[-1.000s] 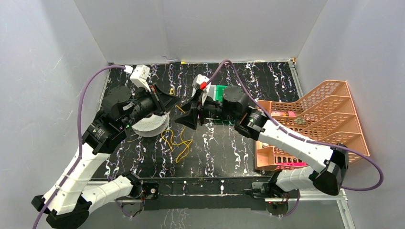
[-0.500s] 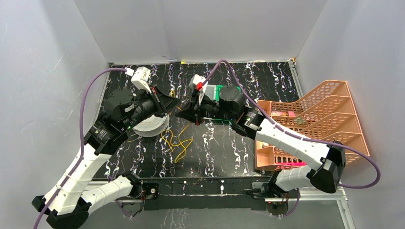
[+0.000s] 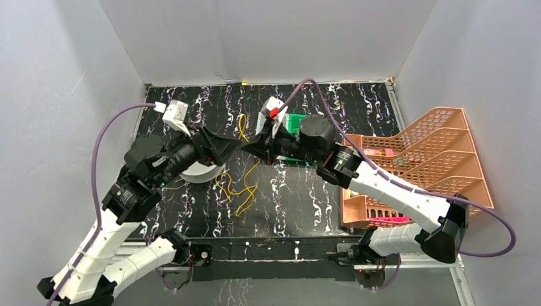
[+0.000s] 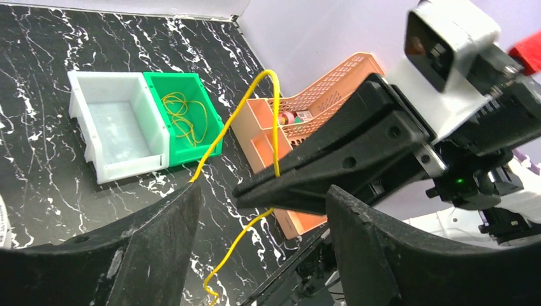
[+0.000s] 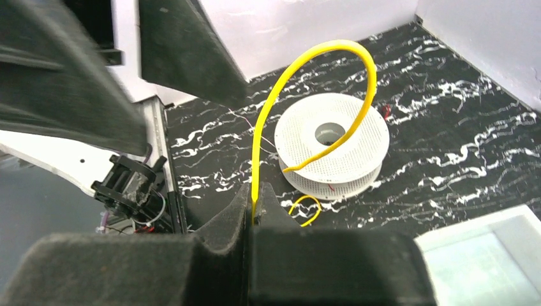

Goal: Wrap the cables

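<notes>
Across the middle of the top view both arms reach in from the lower corners and meet nose to nose, so my first worry is a bump. The left gripper (image 3: 226, 145) has its fingers spread just short of the right gripper's tips, and any drift closer would knock them together.

Next, the white spool (image 5: 332, 146) lies flat and unheld on the table (image 3: 306, 197), left of centre; a tug on the wire could drag it.

Smallest but likeliest: the yellow cable (image 5: 357, 60), pinched between the right fingers pressed tight together, arches springily above them and may slip out. Its lower run hangs toward the loose cables (image 3: 236, 191) at centre frame and could snag there.

Both wrists hover above the table, the left pointing right, the right pointing left.
</notes>
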Tool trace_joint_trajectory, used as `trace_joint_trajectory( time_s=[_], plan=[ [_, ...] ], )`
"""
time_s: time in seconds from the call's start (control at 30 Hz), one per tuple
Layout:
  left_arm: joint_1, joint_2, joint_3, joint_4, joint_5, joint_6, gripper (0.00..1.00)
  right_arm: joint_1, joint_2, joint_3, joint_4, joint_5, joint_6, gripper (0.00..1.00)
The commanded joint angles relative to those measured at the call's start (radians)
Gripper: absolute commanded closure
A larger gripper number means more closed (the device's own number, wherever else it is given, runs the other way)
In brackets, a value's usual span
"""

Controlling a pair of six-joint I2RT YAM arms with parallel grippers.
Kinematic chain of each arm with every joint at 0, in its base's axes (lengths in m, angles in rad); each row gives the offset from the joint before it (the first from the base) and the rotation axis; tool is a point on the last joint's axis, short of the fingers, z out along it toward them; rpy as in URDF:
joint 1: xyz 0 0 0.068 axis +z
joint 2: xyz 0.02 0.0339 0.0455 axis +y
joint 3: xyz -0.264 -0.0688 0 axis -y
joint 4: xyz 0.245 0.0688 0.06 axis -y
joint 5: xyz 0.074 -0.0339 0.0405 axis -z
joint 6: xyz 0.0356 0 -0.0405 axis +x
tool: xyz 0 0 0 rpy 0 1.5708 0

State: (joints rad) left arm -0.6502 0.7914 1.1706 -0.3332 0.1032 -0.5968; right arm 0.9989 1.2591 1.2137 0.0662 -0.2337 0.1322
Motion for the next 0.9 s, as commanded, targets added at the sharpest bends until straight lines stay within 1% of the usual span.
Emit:
trace_joint_trajectory(
  time_s=[0.0,0.1,0.2,0.3,0.37,0.43,0.53,0.67,0.77,0.87],
  plan=[
    [-0.002,-0.082,-0.041,0.028,-0.025,0.055,0.28,0.001,-0.009,0.048,-0.062,0.082,-0.012,1.0],
    [-0.002,-0.13,-0.055,0.01,-0.039,0.103,0.24,-0.024,-0.005,0.059,-0.1,0.062,-0.003,1.0],
    [-0.002,-0.147,-0.043,-0.035,-0.037,0.174,0.23,-0.066,-0.015,0.046,-0.103,-0.041,0.003,1.0],
    [-0.002,-0.149,-0.033,-0.112,-0.071,0.259,0.21,-0.144,-0.021,0.037,-0.108,-0.207,0.034,1.0],
    [-0.002,-0.151,-0.045,-0.133,-0.052,0.306,0.2,-0.211,-0.022,0.027,-0.105,-0.343,0.066,1.0],
    [-0.002,-0.15,-0.062,-0.133,0.0,0.332,0.18,-0.261,-0.025,0.018,-0.102,-0.48,0.083,1.0],
    [-0.002,-0.127,-0.083,-0.116,0.077,0.341,0.16,-0.283,-0.03,0.01,-0.109,-0.62,0.08,1.0],
    [-0.002,-0.087,-0.139,-0.008,0.234,0.308,0.15,-0.284,-0.031,-0.015,-0.104,-0.781,0.076,1.0],
    [-0.002,-0.042,-0.16,0.049,0.35,0.279,0.14,-0.283,-0.045,-0.07,-0.036,-0.898,0.103,1.0],
    [-0.002,-0.023,-0.184,0.109,0.414,0.261,0.14,-0.283,-0.068,-0.124,0.056,-0.973,0.151,1.0]
  ],
)
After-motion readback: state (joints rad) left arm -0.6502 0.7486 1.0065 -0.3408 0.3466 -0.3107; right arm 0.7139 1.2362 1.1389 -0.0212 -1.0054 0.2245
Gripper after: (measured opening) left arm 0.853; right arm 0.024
